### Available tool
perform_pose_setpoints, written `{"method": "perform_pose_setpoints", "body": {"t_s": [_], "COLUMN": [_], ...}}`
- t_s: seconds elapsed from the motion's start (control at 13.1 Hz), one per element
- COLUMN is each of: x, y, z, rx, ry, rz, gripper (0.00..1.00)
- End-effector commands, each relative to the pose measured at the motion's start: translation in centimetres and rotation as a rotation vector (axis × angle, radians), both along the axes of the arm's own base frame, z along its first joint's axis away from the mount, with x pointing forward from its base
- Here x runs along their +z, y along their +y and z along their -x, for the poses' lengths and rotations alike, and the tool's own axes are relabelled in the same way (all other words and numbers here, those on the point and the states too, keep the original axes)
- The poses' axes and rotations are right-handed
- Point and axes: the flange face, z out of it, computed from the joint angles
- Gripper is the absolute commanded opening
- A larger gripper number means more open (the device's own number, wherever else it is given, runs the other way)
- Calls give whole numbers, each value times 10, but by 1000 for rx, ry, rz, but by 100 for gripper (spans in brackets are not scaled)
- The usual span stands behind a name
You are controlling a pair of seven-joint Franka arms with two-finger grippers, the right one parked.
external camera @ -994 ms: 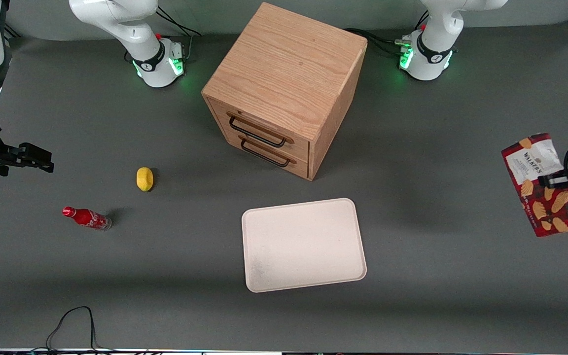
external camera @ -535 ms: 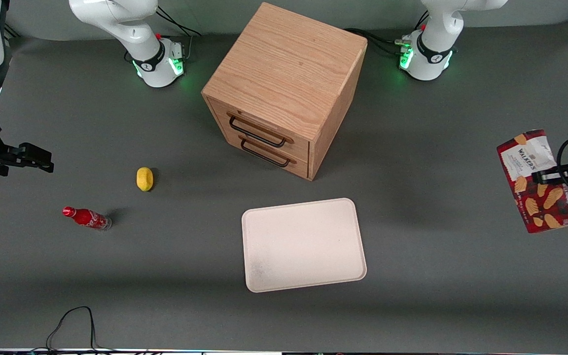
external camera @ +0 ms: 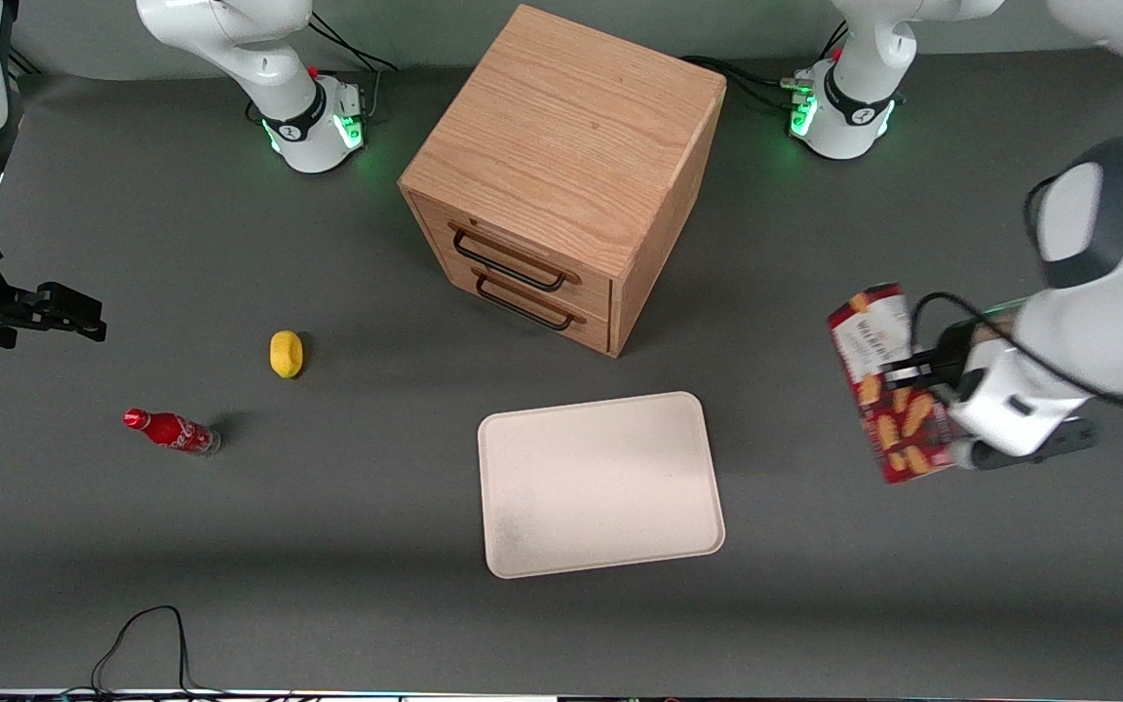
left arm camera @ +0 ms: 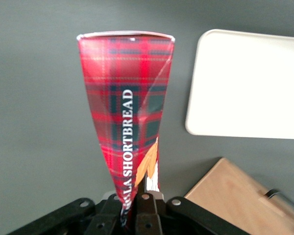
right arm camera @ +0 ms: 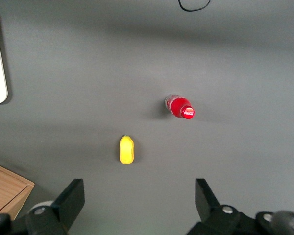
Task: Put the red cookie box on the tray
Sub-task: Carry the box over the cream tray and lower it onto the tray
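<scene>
Gripper (external camera: 912, 369) fingers clamped on red cookie box (external camera: 891, 385), carried clear of surface (external camera: 230, 546), toward working arm's end, well apart from tray (external camera: 600, 483). Pickup done; left, by judgement: carry over tray, lower, release. Tray holds nothing yet.

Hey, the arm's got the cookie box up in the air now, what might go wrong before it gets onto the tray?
The gripper pinches the red cookie box at one narrow spot, and the carton looks creased there, so it may swing or slip. The box hangs tilted, so it could land on the tray rim and tip off. The wooden cabinet stands close by; a wide swing might clip it.
</scene>
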Motion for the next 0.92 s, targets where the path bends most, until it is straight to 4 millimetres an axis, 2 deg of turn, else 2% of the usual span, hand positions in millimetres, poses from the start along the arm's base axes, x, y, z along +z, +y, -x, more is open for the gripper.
{"method": "perform_pose_setpoints", "body": {"t_s": [0.0, 0.15, 0.38, 0.54, 0.84], "x": [-30, -52, -85, -113, -150], "y": [-47, -94, -146, -170, -173], "z": [-26, -31, -32, -30, -35], "rx": [-22, -41, -60, -97, -95], "ry": [-39, -73, -114, -143, -133], "rz": [6, -43, -30, -75, -90], "gripper": [0, 0, 0, 0, 0]}}
